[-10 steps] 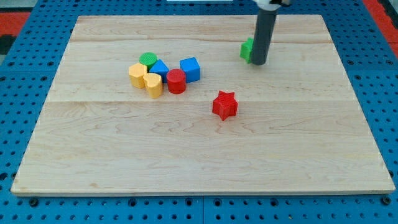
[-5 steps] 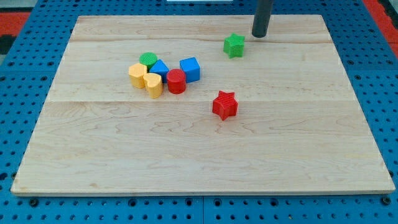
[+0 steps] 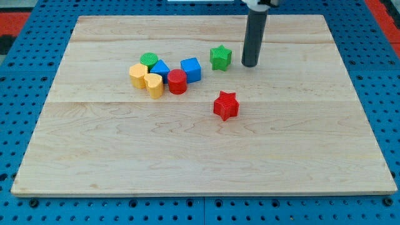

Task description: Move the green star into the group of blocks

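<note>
The green star [image 3: 220, 57] lies on the wooden board [image 3: 200, 144], a short way to the right of the blue cube [image 3: 191, 69]. My tip [image 3: 250, 64] stands just to the right of the star, a small gap apart. The group sits at the view's left centre: a green cylinder [image 3: 149, 60], a blue block [image 3: 160, 69], a red cylinder [image 3: 177, 82], a yellow hexagon-like block [image 3: 138, 74] and a yellow heart-like block [image 3: 154, 85].
A red star [image 3: 225, 105] lies alone below the green star, near the board's middle. A blue pegboard [image 3: 381, 94] surrounds the board.
The green star has slid left and slightly down toward the blue cube. My tip went up past the star, then came down to its right side.
</note>
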`<state>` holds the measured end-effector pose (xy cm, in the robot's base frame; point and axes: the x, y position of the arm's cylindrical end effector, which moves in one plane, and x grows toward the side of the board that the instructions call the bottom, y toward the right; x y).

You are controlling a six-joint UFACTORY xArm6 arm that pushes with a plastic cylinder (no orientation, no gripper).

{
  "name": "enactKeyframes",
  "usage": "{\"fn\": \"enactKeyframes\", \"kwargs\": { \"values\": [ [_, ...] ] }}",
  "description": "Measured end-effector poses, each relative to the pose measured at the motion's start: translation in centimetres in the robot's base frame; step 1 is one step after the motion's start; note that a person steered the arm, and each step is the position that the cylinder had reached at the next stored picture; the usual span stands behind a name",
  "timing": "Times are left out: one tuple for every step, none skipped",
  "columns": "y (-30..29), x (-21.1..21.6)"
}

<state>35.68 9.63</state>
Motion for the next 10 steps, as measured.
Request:
{"fn": "enactKeyframes", "kwargs": {
  "values": [
    [-1.4, -0.5],
    [-4.2, -0.7],
    [-5.0, -3.3],
    [-5.0, -6.9],
    [-3.4, -10.6],
    [-3.8, -8.6],
    [-3.7, -6.9],
    [-5.4, -6.7],
    [-8.0, -5.8],
    [-10.0, -6.2]
  ]
}}
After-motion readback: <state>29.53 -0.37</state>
